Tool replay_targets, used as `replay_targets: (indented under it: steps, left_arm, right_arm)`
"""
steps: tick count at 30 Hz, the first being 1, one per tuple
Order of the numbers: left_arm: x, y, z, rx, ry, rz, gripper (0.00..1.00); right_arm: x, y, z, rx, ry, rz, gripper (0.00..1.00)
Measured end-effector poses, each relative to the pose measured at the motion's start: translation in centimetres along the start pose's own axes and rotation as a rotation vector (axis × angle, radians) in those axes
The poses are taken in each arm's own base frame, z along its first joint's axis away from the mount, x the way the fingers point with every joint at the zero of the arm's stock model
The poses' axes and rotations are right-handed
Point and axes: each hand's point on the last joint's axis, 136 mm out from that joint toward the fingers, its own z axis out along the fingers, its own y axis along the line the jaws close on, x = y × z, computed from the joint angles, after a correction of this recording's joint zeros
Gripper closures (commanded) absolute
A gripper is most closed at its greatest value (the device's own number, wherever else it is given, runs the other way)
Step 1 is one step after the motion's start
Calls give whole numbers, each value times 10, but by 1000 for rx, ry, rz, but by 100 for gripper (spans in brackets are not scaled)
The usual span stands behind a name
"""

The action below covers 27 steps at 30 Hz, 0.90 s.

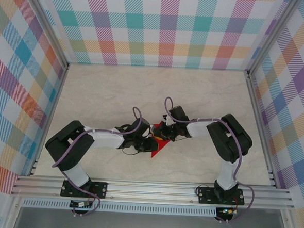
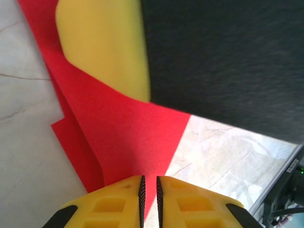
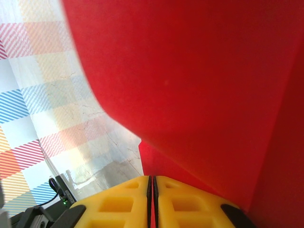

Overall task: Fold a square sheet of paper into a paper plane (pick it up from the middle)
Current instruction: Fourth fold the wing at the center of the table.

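The square sheet of paper [image 1: 159, 148] is bright red and partly folded, lying between the two arms at the table's middle. My left gripper [image 1: 150, 143] comes in from the left. In its wrist view the paper [image 2: 128, 133] narrows to a corner that runs into the thin slit between the yellow jaws of the left gripper [image 2: 149, 183]. My right gripper [image 1: 164, 133] reaches in from the right. Its jaws [image 3: 152, 181] are pressed together on the paper [image 3: 199, 85], which curves up in front of the lens. One yellow finger [image 2: 104, 47] of the right gripper lies against the sheet in the left wrist view.
The pale marble table [image 1: 117, 91] stretches back to plaid walls [image 1: 162, 27] on three sides. An aluminium rail [image 1: 152, 189] with both arm bases runs along the near edge. Upright frame posts stand at the back corners.
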Motion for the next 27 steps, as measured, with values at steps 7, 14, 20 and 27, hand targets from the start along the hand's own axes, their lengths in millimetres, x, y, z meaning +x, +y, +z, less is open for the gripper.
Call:
replay_targets:
  steps: [7,14,20,27]
  left_arm:
    - [5,6,3,28,-22,3,84]
    - [7,4,2,63,-34,15,84]
    - [12,3,1,75,-32,25,84]
    - [22,3,-1,85,-18,37,83]
  right_arm:
    - [0,0,0,0,0,0,87]
    - [0,0,0,0,0,0,87]
    - [0,0,0,0,0,0,87]
    - [0,0,0,0,-1,0,87]
